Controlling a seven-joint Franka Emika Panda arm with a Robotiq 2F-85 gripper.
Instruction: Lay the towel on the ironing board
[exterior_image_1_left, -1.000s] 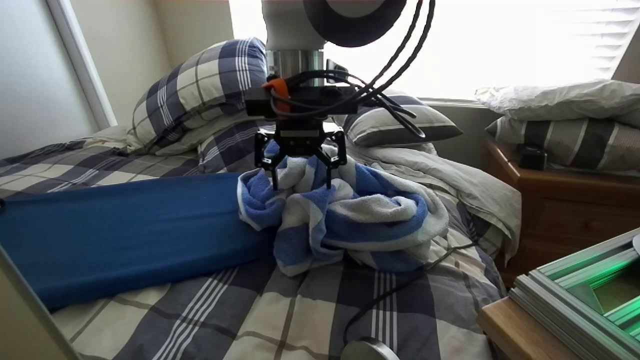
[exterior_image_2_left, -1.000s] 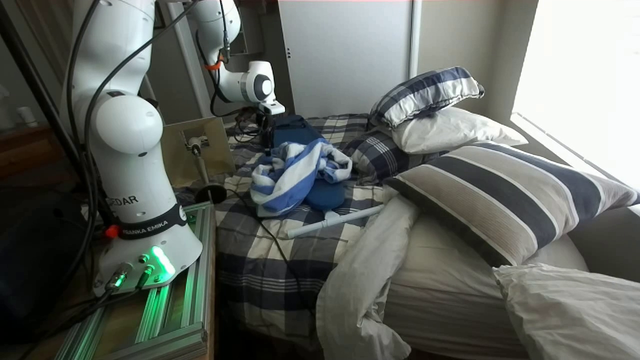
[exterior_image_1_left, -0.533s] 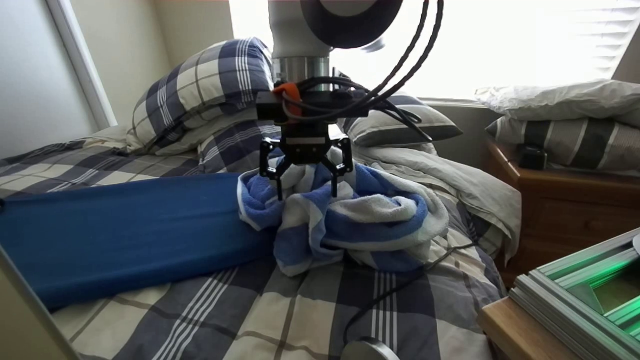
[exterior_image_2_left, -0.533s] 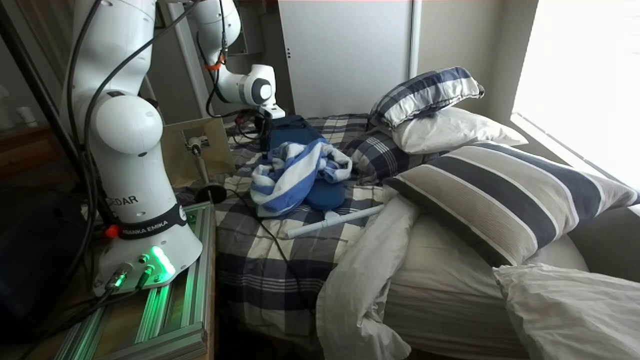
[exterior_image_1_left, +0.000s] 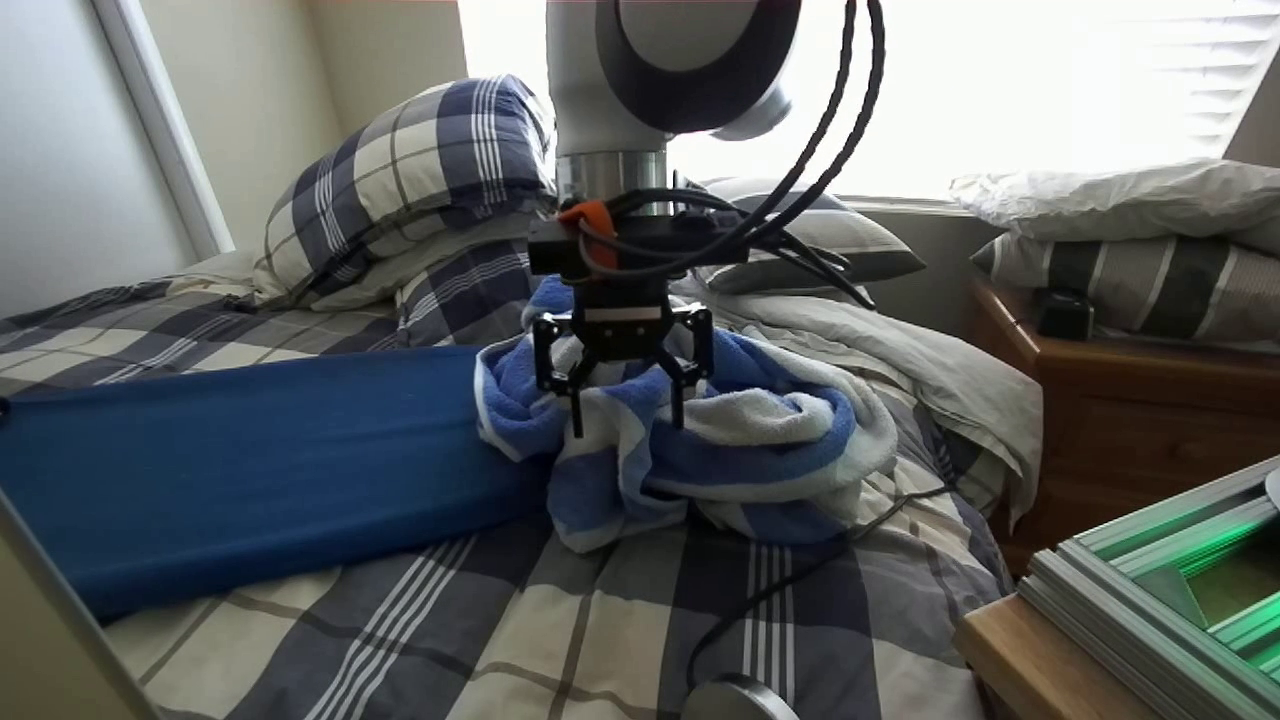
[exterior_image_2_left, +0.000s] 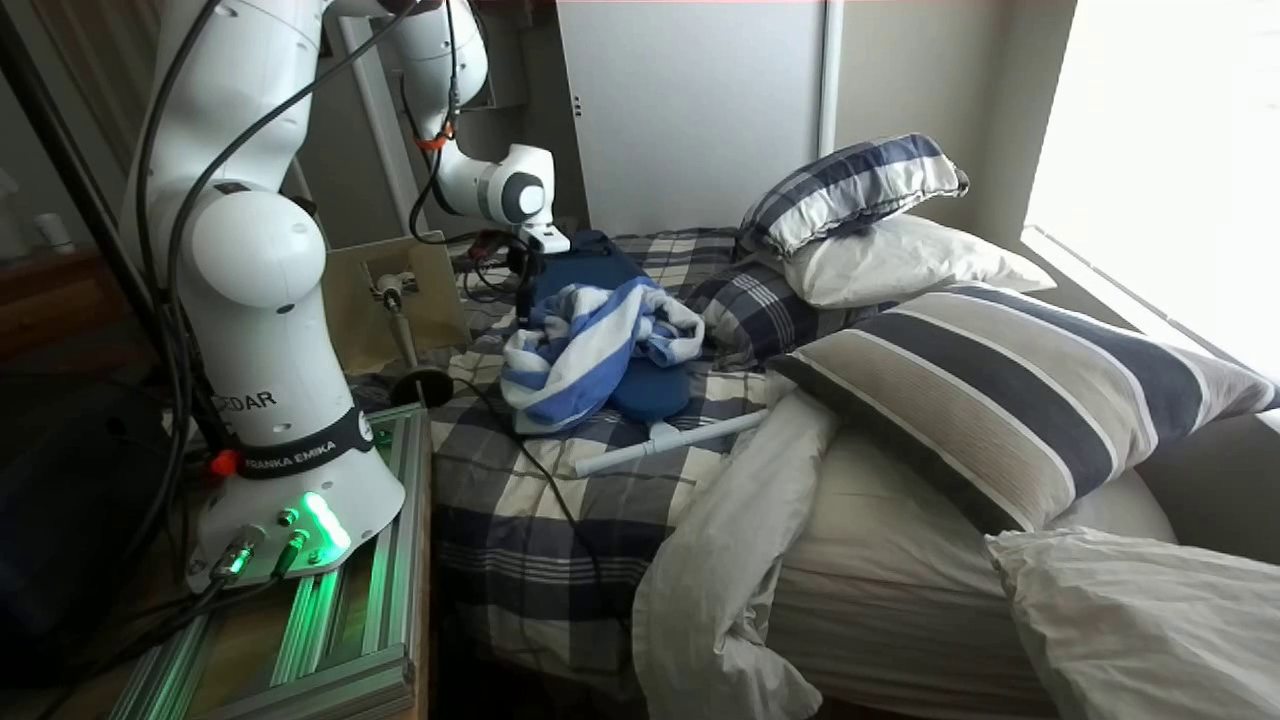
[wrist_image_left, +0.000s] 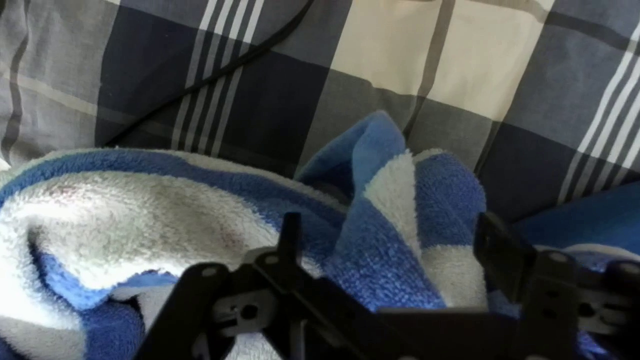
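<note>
The blue-and-white striped towel (exterior_image_1_left: 750, 455) lies crumpled over the narrow end of the blue ironing board (exterior_image_1_left: 260, 470) and spills onto the bed. In an exterior view the towel (exterior_image_2_left: 590, 365) leaves the board's rounded tip (exterior_image_2_left: 650, 390) showing. My gripper (exterior_image_1_left: 628, 428) points down with its fingers apart, over the towel's near folds. In the wrist view a raised towel fold (wrist_image_left: 390, 270) shows between the fingers of the gripper (wrist_image_left: 390, 220). Whether the fingertips touch the cloth I cannot tell. The board (wrist_image_left: 590, 217) shows at the right edge there.
Plaid bedding (exterior_image_1_left: 600, 640) lies under everything. Plaid pillows (exterior_image_1_left: 410, 170) are piled behind the board. A light bar (exterior_image_2_left: 670, 442) sticks out by the board's tip. A black cord (exterior_image_1_left: 770, 595) runs across the bed to a round metal base (exterior_image_1_left: 740, 700). A wooden nightstand (exterior_image_1_left: 1150, 430) stands at right.
My gripper has moved down, and a little to the right in an exterior view, toward the towel's near folds. Its fingers stay apart. The towel and the board have not visibly moved.
</note>
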